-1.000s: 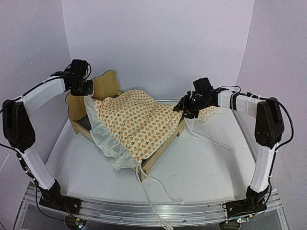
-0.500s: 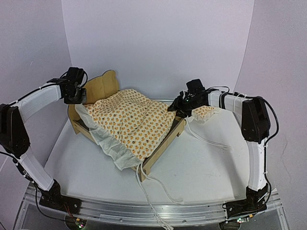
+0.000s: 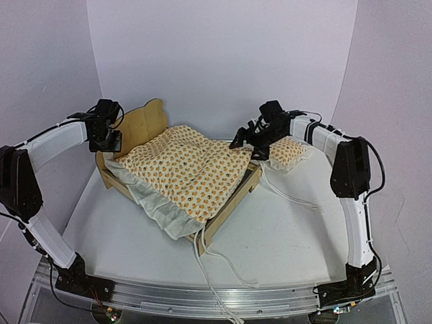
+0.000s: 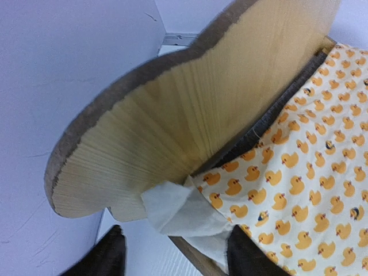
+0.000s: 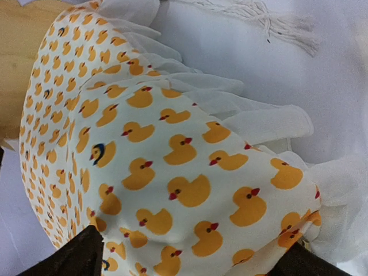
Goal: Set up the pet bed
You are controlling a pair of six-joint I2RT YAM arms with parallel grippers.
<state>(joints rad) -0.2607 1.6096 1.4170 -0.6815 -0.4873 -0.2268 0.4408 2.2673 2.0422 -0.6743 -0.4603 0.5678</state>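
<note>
A small pet bed [image 3: 108, 174] made of light plywood stands on the white table [image 3: 297, 236], left of the middle in the top view. It sits slanted. Its headboard [image 3: 147, 120], with two round bear ears, is at the upper left. Its low footboard [image 3: 237, 201] is nearer the middle.

A puffy cover [image 3: 185, 165] with little orange ducks lies on the bed and hides most of it. The cover's white frill [image 3: 152, 202] hangs over the lower left side. A small matching pillow [image 3: 289, 152] lies on the table just beside the foot end, right of the middle. Thin white cords [image 3: 223, 266] run from the foot end down to the bottom edge.

The left pincer [image 3: 110, 140] hangs at the upper left, just beside the headboard's left ear. In the left wrist view its two dark fingers [image 4: 109, 259] stand apart at the bottom. It is released and holds nothing. A corner of the frill and the bed's wooden edge show between them. A dark grey strip [image 4: 259, 132] shows between the headboard and the cover.

The right pincer [image 3: 248, 147] hangs over the far corner of the cover at the foot end, just left of the pillow. In the right wrist view its dark fingers [image 5: 80, 256] sit in the two bottom corners, spread wide. It is released too. Duck cloth with a white frill fills the space between them, but it is not pinched. I cannot tell if the fingers touch it.
</note>
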